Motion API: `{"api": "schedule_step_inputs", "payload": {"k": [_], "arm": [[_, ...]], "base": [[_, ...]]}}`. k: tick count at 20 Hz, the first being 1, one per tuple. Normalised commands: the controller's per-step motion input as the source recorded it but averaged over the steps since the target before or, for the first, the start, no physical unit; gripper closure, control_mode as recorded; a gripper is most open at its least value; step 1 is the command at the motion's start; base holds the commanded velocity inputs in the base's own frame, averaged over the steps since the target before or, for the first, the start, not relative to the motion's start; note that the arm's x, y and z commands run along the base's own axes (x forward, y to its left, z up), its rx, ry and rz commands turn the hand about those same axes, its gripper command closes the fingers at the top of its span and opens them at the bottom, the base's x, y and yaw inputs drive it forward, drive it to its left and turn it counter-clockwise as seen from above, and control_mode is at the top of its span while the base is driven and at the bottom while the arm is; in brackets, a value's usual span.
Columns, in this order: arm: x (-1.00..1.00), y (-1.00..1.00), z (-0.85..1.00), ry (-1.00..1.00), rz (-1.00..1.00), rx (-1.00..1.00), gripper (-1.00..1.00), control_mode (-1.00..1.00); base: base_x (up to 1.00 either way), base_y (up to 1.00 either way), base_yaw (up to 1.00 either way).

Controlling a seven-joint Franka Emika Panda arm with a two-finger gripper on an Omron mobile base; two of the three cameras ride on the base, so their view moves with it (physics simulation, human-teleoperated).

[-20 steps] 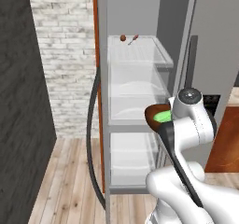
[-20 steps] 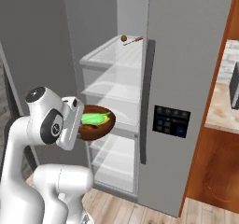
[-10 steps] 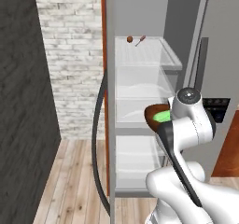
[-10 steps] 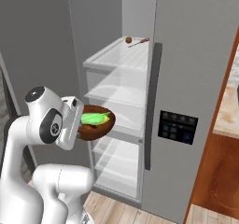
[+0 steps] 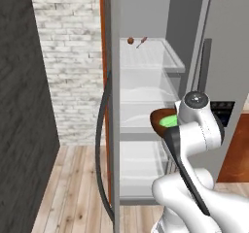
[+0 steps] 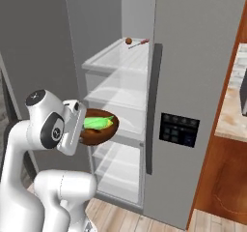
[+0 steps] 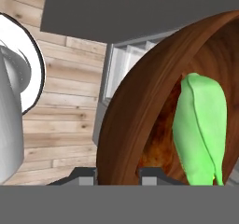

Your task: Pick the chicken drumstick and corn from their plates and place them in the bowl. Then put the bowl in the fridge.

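- Gripper (image 7: 116, 174) clamped on the near rim of the bowl (image 6: 99, 132); one finger inside the wall, one outside.
- Corn (image 7: 200, 134) lies in the bowl just ahead of the fingers, to the right in hand view; reddish-brown bit under it is prob. the drumstick (image 7: 156, 148), can't be sure.
- Bowl held out ahead of the hand, roughly level, at about middle-shelf height of the open fridge (image 6: 193, 57); not yet on any shelf.
- Step in hand, as I read it: carry bowl in and set it on a shelf (image 5: 141, 123).
- To do it well: keep wrist level so nothing rolls out; push straight fwd, away from the hand.
- Watch the closed door edge beside the bowl and the shelf lip below.
- Lower till the base sits flat, only then let go, then back out straight.
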Motion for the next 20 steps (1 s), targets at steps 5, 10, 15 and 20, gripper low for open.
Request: {"api": "schedule_step_inputs", "payload": {"k": [5, 10, 15, 20], "arm": [[0.00, 0.00, 0.00, 0.00, 0.00, 0.00, 1.00, 1.00], [0.00, 0.00, 0.00, 0.00, 0.00, 0.00, 1.00, 1.00], [0.00, 0.00, 0.00, 0.00, 0.00, 0.00, 1.00, 1.00], [0.00, 0.00, 0.00, 0.00, 0.00, 0.00, 1.00, 1.00]], "base": [[0.44, -0.30, -0.04], [0.38, -0.25, 0.00], [0.04, -0.39, 0.00], [-0.06, -0.63, -0.03]]}}
